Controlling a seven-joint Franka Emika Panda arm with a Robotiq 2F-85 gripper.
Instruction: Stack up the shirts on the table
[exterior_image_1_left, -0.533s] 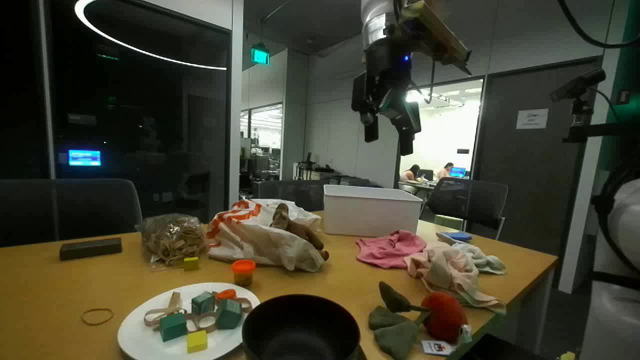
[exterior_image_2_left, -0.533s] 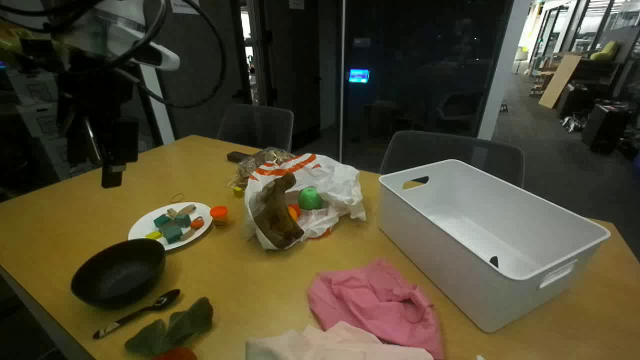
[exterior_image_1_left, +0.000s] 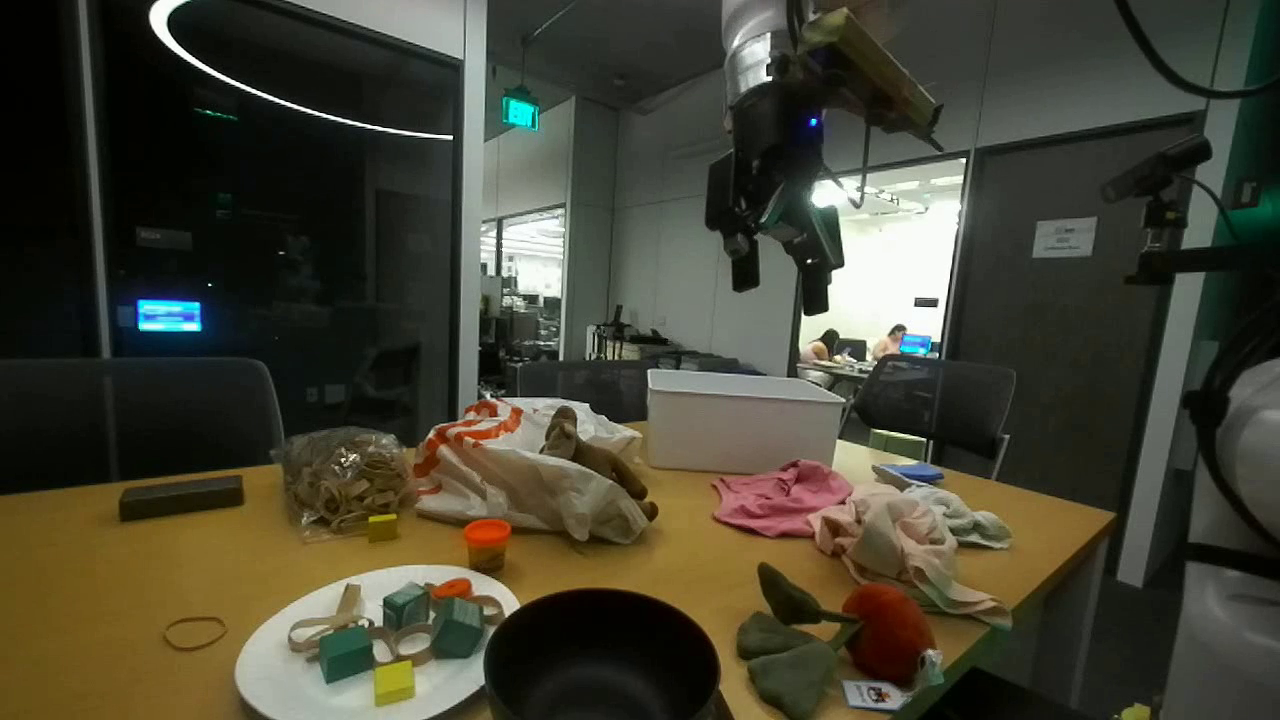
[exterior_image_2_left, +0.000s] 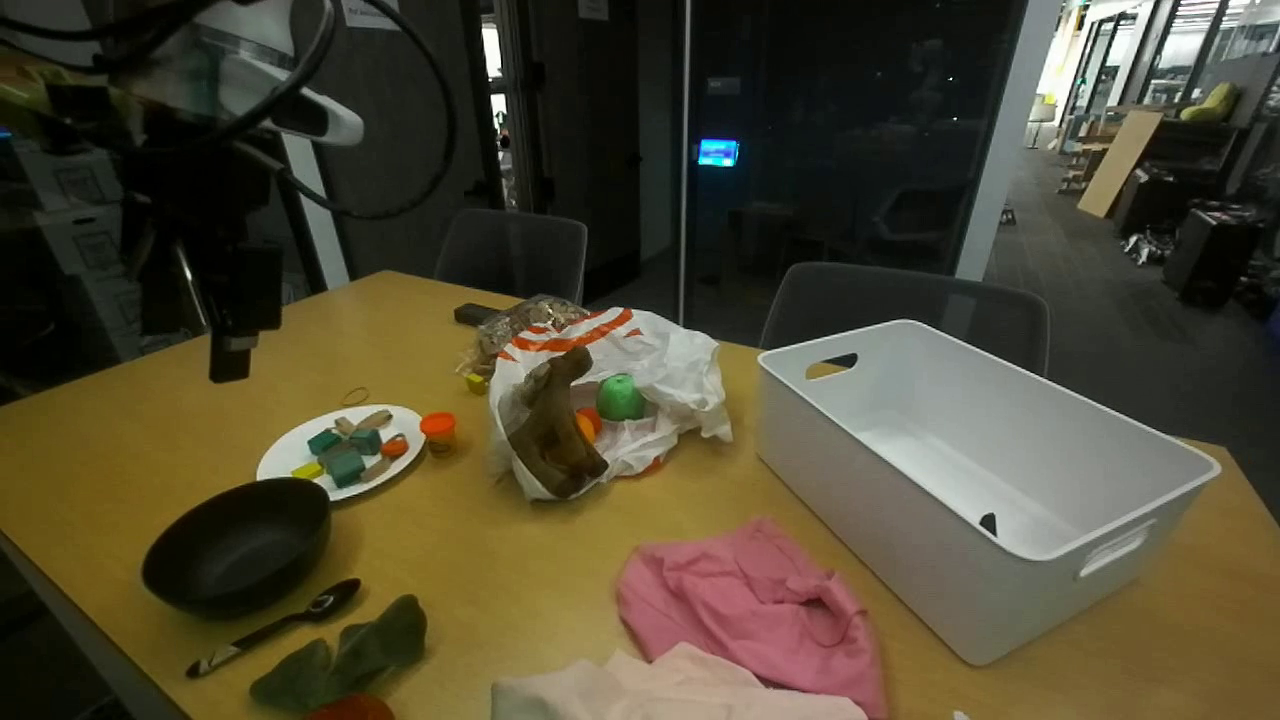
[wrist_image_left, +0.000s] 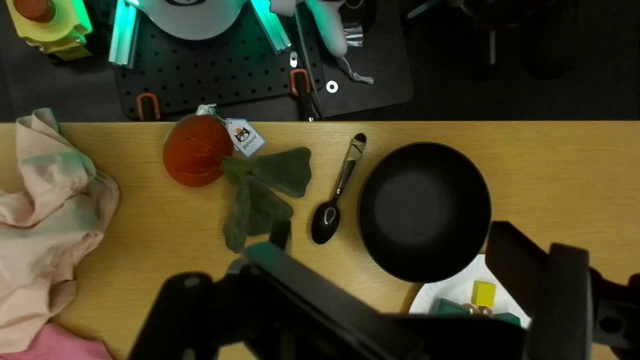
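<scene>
A crumpled pink shirt lies on the table in both exterior views, also here; its corner shows in the wrist view. A pale peach cloth lies bunched against it, overlapping its edge; it also shows in the wrist view and at the bottom of an exterior view. A pale grey-green cloth lies beside the peach one. My gripper is open and empty, high above the table and away from the cloths. In the wrist view its fingers are wide apart over the black bowl.
A white bin stands behind the pink shirt. A plush radish-like toy, a black bowl, a spoon and a white plate with blocks lie near the front edge. A plastic bag with toys stands mid-table.
My gripper has moved down very slightly and a little to the right in both exterior views. The cloths and the other things have not moved.
</scene>
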